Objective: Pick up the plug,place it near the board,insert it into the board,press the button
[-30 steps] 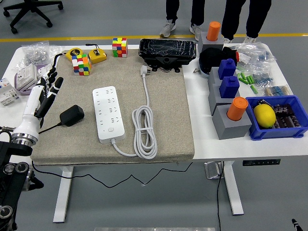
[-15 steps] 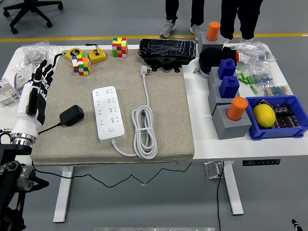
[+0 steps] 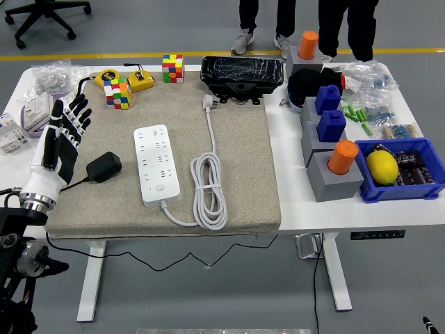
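While the table [image 3: 306, 209] and the grey mat [image 3: 236, 167] laid over its left part are seen as they were half a second ago, the left hand [image 3: 61, 142] is found changed: it has been turned so that the palm faces more toward the camera, its fingers [image 3: 75, 115] have been fanned wider, and it has been shifted slightly right and nearer the adapter. It is held above the mat's left edge, fingers spread, with nothing grasped. Of the right hand only a fingertip is seen, at the bottom right corner.

The white board [image 3: 156, 165] is laid flat on the mat, its long axis running from far to near with a slight lean, the far end a little to the left. Its cord leaves the near end, is gathered in a coil [image 3: 209, 189] just to the right, and is run up the mat to the white plug [image 3: 208, 103], which lies at the far edge of the mat, just before the black case [image 3: 242, 74]. The plug's long axis follows the cord, its head pointed away from the robot.

The black adapter [image 3: 103, 167] is seen lying between the hand and the board, untouched, its thin wire trailing left toward the hand.

Legs of persons [image 3: 278, 21] are seen beyond the far edge; no hands of theirs are visible.
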Available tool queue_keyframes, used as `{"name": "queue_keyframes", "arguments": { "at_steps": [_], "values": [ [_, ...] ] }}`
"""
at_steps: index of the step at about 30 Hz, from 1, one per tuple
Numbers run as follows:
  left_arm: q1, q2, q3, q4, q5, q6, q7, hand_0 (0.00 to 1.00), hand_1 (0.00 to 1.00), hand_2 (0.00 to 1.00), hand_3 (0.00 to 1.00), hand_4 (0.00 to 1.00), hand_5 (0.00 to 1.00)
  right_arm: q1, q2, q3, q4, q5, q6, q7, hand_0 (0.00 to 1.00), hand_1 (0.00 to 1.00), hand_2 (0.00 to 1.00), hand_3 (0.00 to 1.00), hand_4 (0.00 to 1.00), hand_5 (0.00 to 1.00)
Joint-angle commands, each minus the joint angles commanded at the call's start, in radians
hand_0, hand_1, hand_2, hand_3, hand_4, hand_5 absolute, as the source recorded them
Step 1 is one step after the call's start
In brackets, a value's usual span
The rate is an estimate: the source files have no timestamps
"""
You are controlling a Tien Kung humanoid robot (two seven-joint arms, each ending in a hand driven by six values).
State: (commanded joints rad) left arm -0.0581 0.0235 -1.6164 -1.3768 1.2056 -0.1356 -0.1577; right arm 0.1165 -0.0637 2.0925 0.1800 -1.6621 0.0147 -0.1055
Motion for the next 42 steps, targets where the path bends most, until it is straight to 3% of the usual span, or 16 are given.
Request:
{"name": "queue_keyframes", "arguments": {
  "at_steps": [1, 2, 7, 8, 19, 20, 25, 26, 31, 32, 37, 38, 42],
  "values": [
    [0.000, 0.001, 0.000, 0.000, 0.002, -0.001, 0.002, 0.998, 0.959, 0.905, 0.891, 0.998, 0.998, 0.000, 0.000, -0.004, 0.000, 0.005, -0.003, 0.001, 0.998, 0.961, 0.924, 0.940, 0.998, 0.998],
    [-0.001, 0.001, 0.001, -0.001, 0.007, 0.001, 0.003, 0.964, 0.896, 0.858, 0.876, 0.998, 0.998, 0.001, 0.000, -0.009, 0.000, 0.011, -0.007, 0.004, 0.998, 0.933, 0.890, 0.924, 0.998, 0.998],
    [-0.003, 0.000, -0.001, -0.002, 0.026, 0.006, 0.005, 0.964, 0.896, 0.858, 0.876, 0.998, 0.998, 0.002, -0.001, -0.030, 0.000, 0.028, -0.020, 0.003, 0.998, 0.933, 0.890, 0.924, 0.998, 0.998],
    [-0.003, 0.000, -0.001, -0.002, 0.029, 0.006, 0.006, 0.998, 0.955, 0.878, 0.829, 0.998, 0.998, 0.002, -0.001, -0.031, 0.000, 0.028, -0.022, 0.003, 0.998, 0.910, 0.874, 0.892, 0.998, 0.998],
    [-0.002, -0.002, -0.001, -0.001, 0.053, 0.019, -0.006, 0.998, 0.998, 0.941, 0.783, 0.998, 0.998, -0.001, -0.001, -0.038, 0.000, 0.037, -0.028, 0.008, 0.998, 0.903, 0.863, 0.850, 0.998, 0.998],
    [-0.002, -0.002, 0.000, 0.000, 0.047, 0.023, -0.008, 0.998, 0.998, 0.978, 0.941, 0.998, 0.998, -0.001, -0.001, -0.039, 0.000, 0.038, -0.027, 0.008, 0.998, 0.894, 0.856, 0.837, 0.998, 0.998],
    [-0.003, -0.001, -0.002, 0.003, 0.013, 0.022, -0.016, 0.998, 0.998, 0.978, 0.941, 0.998, 0.998, -0.001, -0.001, -0.040, 0.000, 0.041, -0.028, 0.008, 0.998, 0.894, 0.856, 0.837, 0.998, 0.998],
    [-0.003, 0.000, -0.002, 0.003, 0.015, 0.022, -0.017, 0.862, 0.849, 0.792, 0.901, 0.998, 0.998, -0.001, -0.002, -0.039, 0.000, 0.041, -0.028, 0.008, 0.998, 0.894, 0.852, 0.833, 0.998, 0.998],
    [-0.001, -0.005, -0.003, 0.006, 0.033, 0.039, -0.023, 0.862, 0.849, 0.792, 0.901, 0.998, 0.998, -0.002, -0.002, -0.040, 0.000, 0.043, -0.029, 0.009, 0.998, 0.894, 0.852, 0.833, 0.998, 0.998],
    [-0.001, -0.006, -0.002, 0.007, 0.028, 0.044, -0.025, 0.998, 0.998, 0.985, 0.948, 0.998, 0.998, -0.003, -0.002, -0.041, 0.000, 0.043, -0.029, 0.008, 0.998, 0.888, 0.846, 0.827, 0.998, 0.998],
    [0.000, -0.005, -0.004, 0.010, -0.037, 0.047, -0.040, 0.998, 0.998, 0.985, 0.948, 0.998, 0.998, -0.004, -0.001, -0.041, 0.000, 0.044, -0.029, 0.009, 0.998, 0.888, 0.846, 0.827, 0.998, 0.998],
    [0.000, -0.005, -0.004, 0.009, -0.042, 0.047, -0.043, 0.896, 0.706, 0.587, 0.706, 0.998, 0.998, -0.004, -0.001, -0.040, 0.000, 0.044, -0.029, 0.009, 0.998, 0.886, 0.843, 0.826, 0.998, 0.998],
    [0.000, -0.006, -0.004, 0.008, 0.002, 0.060, -0.045, 0.896, 0.706, 0.587, 0.706, 0.998, 0.998, -0.004, -0.001, -0.041, 0.000, 0.044, -0.028, 0.008, 0.998, 0.886, 0.843, 0.826, 0.998, 0.998]
  ]
}}
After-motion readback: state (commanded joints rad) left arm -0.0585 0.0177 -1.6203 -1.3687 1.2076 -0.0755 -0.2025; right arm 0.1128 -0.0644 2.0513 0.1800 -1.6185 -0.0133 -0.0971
